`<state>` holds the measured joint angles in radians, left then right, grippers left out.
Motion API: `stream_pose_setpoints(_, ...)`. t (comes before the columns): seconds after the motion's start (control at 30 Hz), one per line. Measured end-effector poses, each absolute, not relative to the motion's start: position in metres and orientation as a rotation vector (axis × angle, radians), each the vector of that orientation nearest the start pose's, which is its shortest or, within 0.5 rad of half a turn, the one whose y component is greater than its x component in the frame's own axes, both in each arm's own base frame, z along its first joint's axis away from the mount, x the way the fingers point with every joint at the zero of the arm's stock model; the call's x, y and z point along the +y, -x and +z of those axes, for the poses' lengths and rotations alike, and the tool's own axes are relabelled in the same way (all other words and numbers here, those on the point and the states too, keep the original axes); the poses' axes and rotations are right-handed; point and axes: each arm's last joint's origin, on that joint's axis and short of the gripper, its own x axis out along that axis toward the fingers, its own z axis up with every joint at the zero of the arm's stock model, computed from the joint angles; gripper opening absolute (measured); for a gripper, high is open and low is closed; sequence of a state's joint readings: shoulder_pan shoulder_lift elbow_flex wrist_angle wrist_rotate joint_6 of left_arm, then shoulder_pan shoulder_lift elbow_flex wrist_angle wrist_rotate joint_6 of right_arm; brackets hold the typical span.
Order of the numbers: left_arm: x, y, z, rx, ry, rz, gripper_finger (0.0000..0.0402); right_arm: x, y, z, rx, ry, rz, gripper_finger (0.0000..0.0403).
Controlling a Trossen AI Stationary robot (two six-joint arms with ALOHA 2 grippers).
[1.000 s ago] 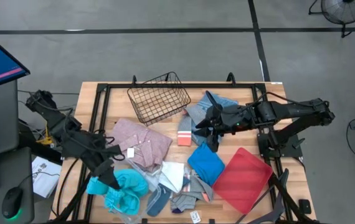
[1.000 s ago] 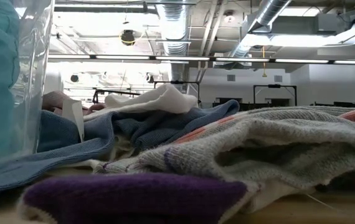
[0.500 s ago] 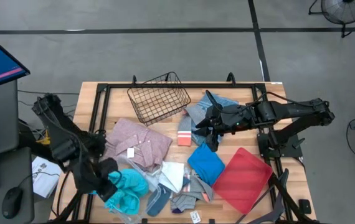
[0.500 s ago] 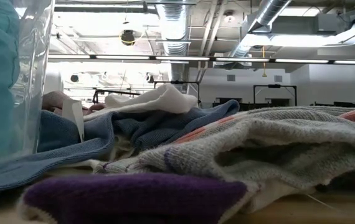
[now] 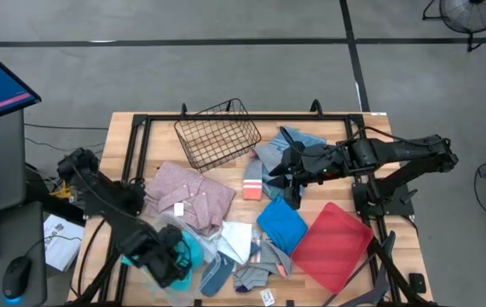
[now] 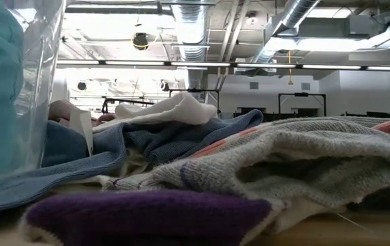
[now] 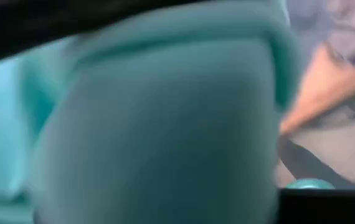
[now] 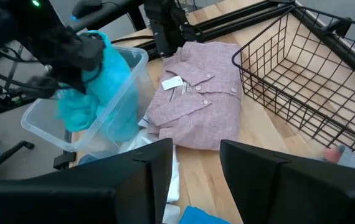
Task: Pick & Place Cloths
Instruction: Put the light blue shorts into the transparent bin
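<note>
The counter (image 5: pixel 136 132) carries scattered cloths, a wire basket (image 5: pixel 217 141) and a red tray (image 5: pixel 332 247). At its near-left corner the left gripper (image 8: pixel 81 53), jaws shut on the turquoise cloth (image 8: pixel 96 87), holds it over a clear plastic bin (image 8: pixel 47 118). The cloth hangs bunched, long axis roughly vertical, lower end in the bin. Best to lower it inside the rim before releasing. The right gripper (image 5: pixel 287 170) waits, jaws partly apart and empty, near the basket.
</note>
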<state>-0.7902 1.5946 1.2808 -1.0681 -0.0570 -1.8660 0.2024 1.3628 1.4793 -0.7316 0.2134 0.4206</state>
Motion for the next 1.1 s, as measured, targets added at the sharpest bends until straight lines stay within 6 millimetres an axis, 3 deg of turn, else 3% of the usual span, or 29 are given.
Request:
stream_pose_setpoints(0.23, -0.210, -0.233, 0.220, 1.315, 0.897, 0.796, 0.0000, 0.050, -0.276, 0.394, 0.592, -0.269, -0.130, 0.0131)
stream_pose_setpoints(0.63, -0.227, -0.242, 0.190, 1.368, 0.678, 0.621, 0.0000, 0.050, -0.274, 0.392, 0.622, -0.261, -0.136, 0.0131)
stream_pose_setpoints(0.93, -0.219, -0.227, 0.148, 1.379, 0.726, 0.524, 0.0000, 0.050, -0.274, 0.392, 0.622, -0.244, -0.131, 0.0131)
stream_pose_setpoints(1.1, -0.213, -0.207, 0.141, 1.421, 0.701, 0.505, 0.0000, 0.050, -0.274, 0.392, 0.620, -0.245, -0.131, 0.0131)
